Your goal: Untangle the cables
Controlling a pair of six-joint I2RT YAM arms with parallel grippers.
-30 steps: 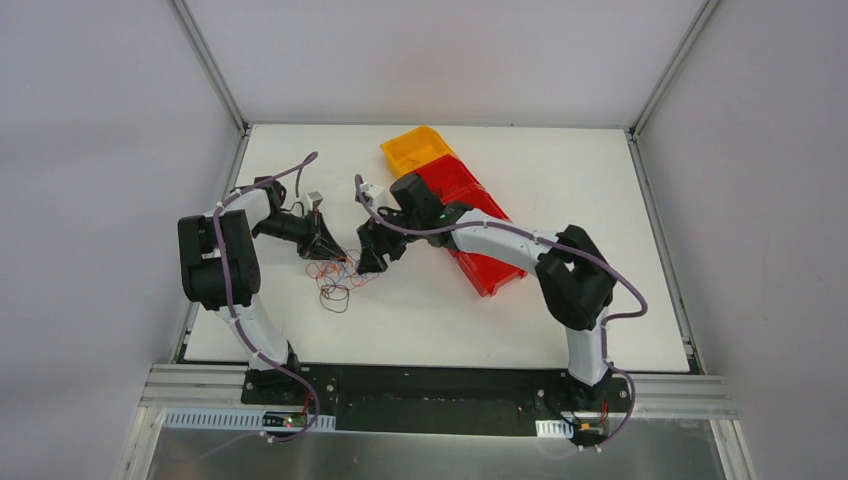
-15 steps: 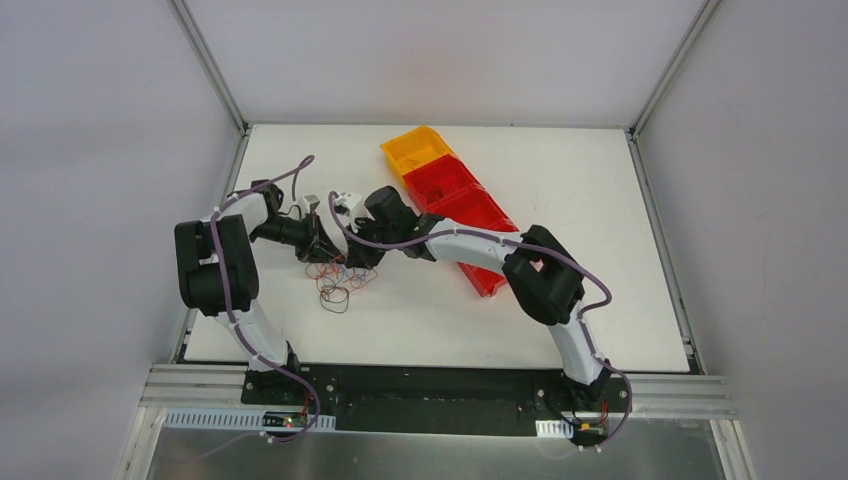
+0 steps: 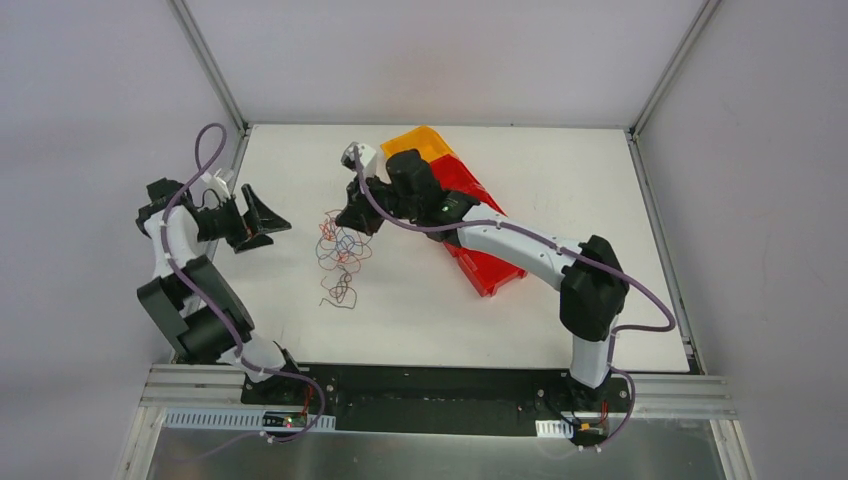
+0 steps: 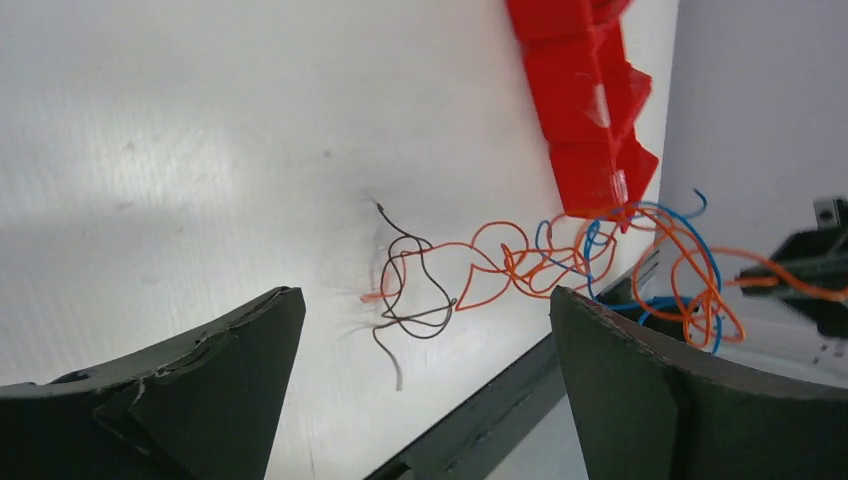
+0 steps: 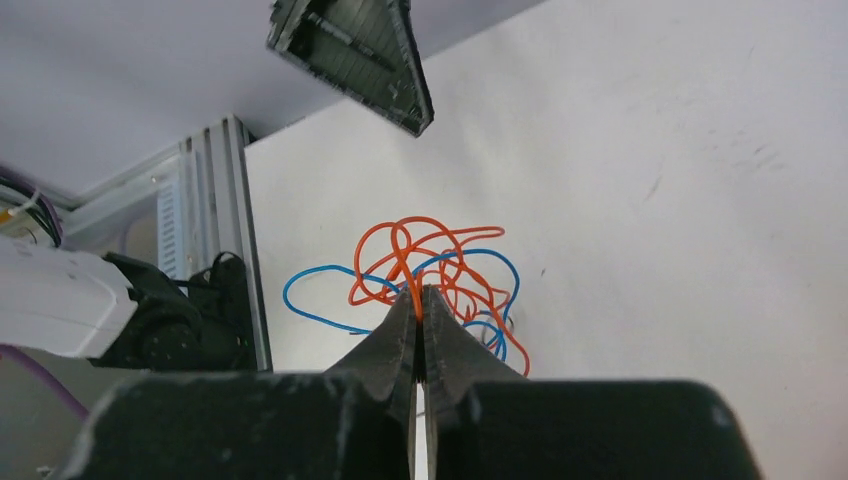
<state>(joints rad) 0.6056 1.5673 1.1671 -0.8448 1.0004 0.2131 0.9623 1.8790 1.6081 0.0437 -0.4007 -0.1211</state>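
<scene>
The cables (image 3: pixel 341 248) are thin orange, blue and black wires, strung out in a loose chain from my raised right gripper down to the white table left of centre. My right gripper (image 3: pixel 348 221) is at the chain's far end and is shut on an orange strand (image 5: pixel 408 268). In the right wrist view the orange and blue loops (image 5: pixel 440 262) bunch just past my shut right gripper (image 5: pixel 418 296). My left gripper (image 3: pixel 273 226) stands wide open to the left of the cables, apart from them. In the left wrist view the black wire (image 4: pixel 409 291) and orange loops (image 4: pixel 510 264) lie beyond my open left gripper (image 4: pixel 422 302).
An orange bin (image 3: pixel 417 148) and a row of red bins (image 3: pixel 487 262) run diagonally beneath the right arm. The red bins (image 4: pixel 583 108) also show in the left wrist view. The table's left frame rail (image 3: pixel 213 205) is close behind the left gripper.
My left gripper opened, let go of the cables and drew back to the left. My right gripper shut on an orange strand and pulled toward the far side, stretching the tangle out.
</scene>
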